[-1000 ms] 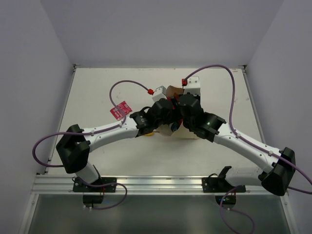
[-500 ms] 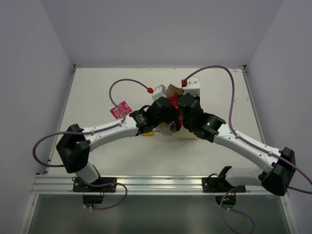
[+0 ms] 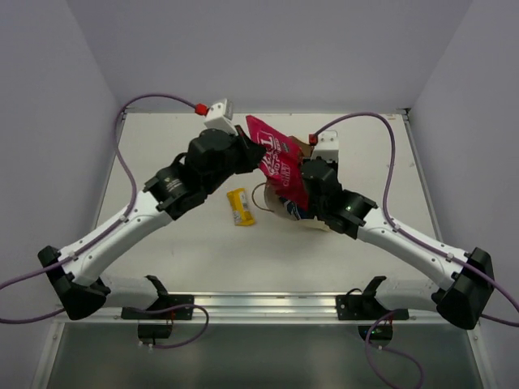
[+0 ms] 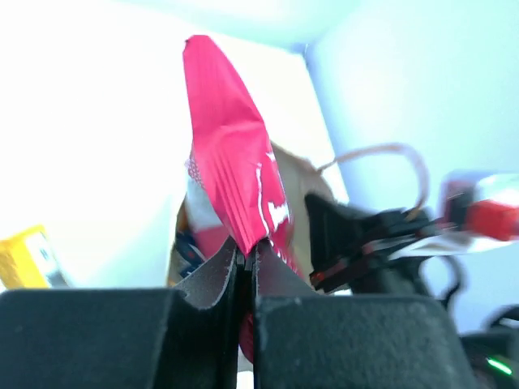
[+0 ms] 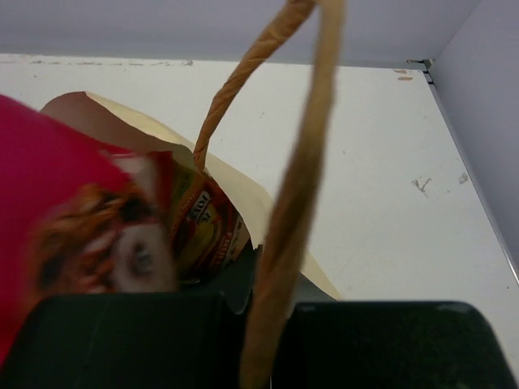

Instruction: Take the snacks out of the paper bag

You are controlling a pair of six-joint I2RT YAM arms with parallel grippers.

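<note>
– Above the table's middle, at the mouth of the paper bag [image 4: 302, 182], what is that red thing?

– That is the large magenta pouch [image 3: 278, 162]. It is lifted off the table [image 3: 162, 154] and hangs tilted.

– Which way does it run?

– From the top camera its long axis lies on a diagonal. The free upper end points to the far left, towards the back wall, and the lower end points near-right, down over the bag's opening. I cannot tell whether that lower end is clear of the rim.

– Who holds it?

– The left gripper [image 4: 246, 263], with its fingers pressed together on the pouch's left edge. From the left wrist camera the pouch shows edge-on, rising straight up from the pinch.

– And the other arm?

– The right gripper [image 5: 261, 306] is clamped on one twisted cord handle [image 5: 296, 162] of the bag, which runs up between its fingers.

– Anything inside the bag?

– A multicoloured Fox's candy bag [image 5: 203, 223] shows just under the rim, beside the pouch.

– And outside it?

– A small yellow bar [image 3: 240, 206] lies flat on the table, just left of the bag, its length running roughly near to far.
</note>
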